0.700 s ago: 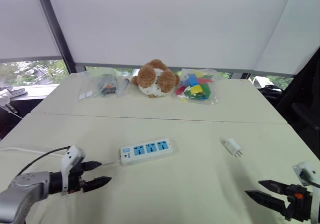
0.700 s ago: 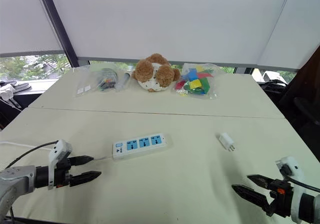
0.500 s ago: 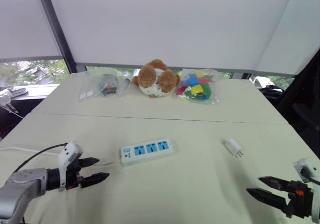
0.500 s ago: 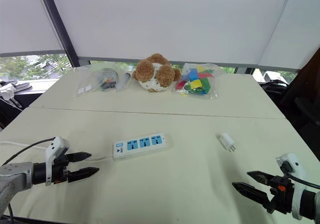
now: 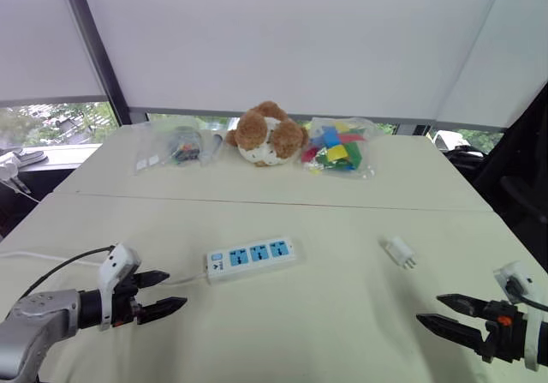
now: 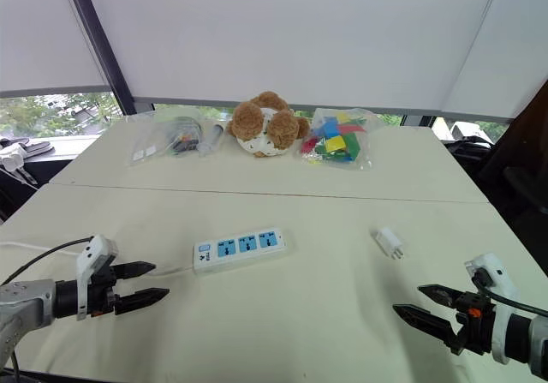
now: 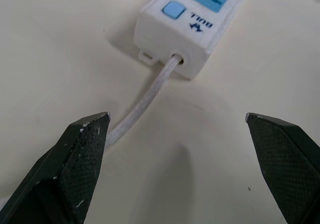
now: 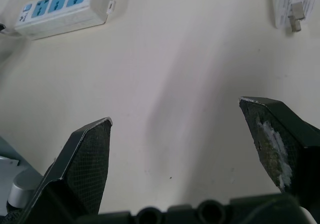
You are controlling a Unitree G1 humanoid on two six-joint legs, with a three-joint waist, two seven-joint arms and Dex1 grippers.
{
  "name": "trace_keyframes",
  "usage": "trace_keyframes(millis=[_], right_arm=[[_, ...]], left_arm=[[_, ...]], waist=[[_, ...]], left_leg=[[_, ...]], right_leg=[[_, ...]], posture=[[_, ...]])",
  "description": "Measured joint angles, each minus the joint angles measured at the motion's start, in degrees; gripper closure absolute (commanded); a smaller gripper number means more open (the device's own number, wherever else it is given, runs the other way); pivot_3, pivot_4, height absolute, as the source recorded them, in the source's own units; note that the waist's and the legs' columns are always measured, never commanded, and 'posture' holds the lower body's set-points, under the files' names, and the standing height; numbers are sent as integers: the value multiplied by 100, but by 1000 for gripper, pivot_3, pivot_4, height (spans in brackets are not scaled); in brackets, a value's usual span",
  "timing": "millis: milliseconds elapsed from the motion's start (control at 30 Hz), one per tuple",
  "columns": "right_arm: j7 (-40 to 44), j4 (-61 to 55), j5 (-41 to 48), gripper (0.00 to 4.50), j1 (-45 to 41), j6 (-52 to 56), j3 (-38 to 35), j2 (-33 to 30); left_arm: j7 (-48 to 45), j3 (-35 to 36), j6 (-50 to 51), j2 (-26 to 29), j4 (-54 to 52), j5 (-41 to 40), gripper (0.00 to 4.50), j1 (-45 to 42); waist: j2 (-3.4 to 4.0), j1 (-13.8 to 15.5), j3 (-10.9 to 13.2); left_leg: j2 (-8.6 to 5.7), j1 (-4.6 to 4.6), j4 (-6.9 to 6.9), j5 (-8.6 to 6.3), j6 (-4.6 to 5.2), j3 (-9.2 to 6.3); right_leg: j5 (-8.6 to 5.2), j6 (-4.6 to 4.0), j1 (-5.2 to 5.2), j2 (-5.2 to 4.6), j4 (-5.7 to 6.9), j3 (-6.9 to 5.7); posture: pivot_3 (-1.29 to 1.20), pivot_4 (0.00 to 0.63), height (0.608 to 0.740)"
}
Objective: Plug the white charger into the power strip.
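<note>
White charger (image 5: 400, 251) lies flat toward right edge of tabletop (image 5: 342, 340), well apart from power strip (image 5: 251, 258) at middle. Left gripper (image 5: 175, 288) by near-left corner, spread wide, empty, facing strip's cord end. Right gripper (image 5: 428, 308) by near-right corner, spread wide, empty.

Cream table (image 5: 342, 332); white roller blinds (image 5: 291, 40) drawn, dark window frame (image 5: 94, 49), daylight below.

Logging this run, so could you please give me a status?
Open and empty: left gripper, right gripper. Loose on table: white charger, right of power strip. Nothing between them.
</note>
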Motion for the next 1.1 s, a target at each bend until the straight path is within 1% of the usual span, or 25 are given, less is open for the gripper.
trace_keyframes(millis=[167,400,467,600,700,800,900,1100], right_arm=[[59,194,-153,104,-220,-75,323,-66],[93,309,-213,104,-440,-96,383,-128],[93,283,-112,104,-678,-33,413,-176],[47,-177,421,104,-1426,282,688,-296],[-251,-315,470,104,-1818,322,1079,-247],[-427,-426,536,104,-1920,386,1230,-246],[-556,-681,749,104,-1959,524,1246,-251],[-650,-865,938,104,-1846,630,1230,-290]], left_arm=[[93,39,32,1,-67,-53,0,-98],[20,10,-18,55,-68,-34,0,-195],[-198,-145,-66,117,57,-11,0,-643],[-1174,-828,-651,138,714,179,0,-2088],[-1491,-1344,-1397,-184,1426,672,0,-2499],[-1667,-1727,-1781,-492,1965,957,0,-2516],[-1670,-1821,-2268,-766,2510,1223,0,-2731],[-1670,-1916,-2962,-1148,3173,1576,0,-2946]], waist=[[1,-7,0],[0,1,1],[0,28,1],[5,79,-3],[10,75,-5],[4,94,-2],[5,130,-1],[5,125,-2]], left_leg=[[0,0,0,0,0,1],[0,0,1,0,0,0],[0,-1,8,1,0,-2],[-1,3,10,2,-2,-2],[-1,-2,9,0,3,0],[0,-23,8,-3,7,-5],[1,-23,10,-2,8,-9],[-1,-18,23,-2,8,-9]], right_leg=[[1,1,-1,0,1,0],[1,2,0,3,2,0],[1,2,1,6,4,-1],[2,2,7,10,4,0],[12,24,0,12,3,1],[11,29,-22,18,6,1],[11,30,-21,19,12,-1],[12,28,-5,14,11,0]], posture=[[0,150,739],[0,150,739],[0,150,739],[0,150,739],[0,150,739],[0,150,739],[0,150,739],[0,150,739]])
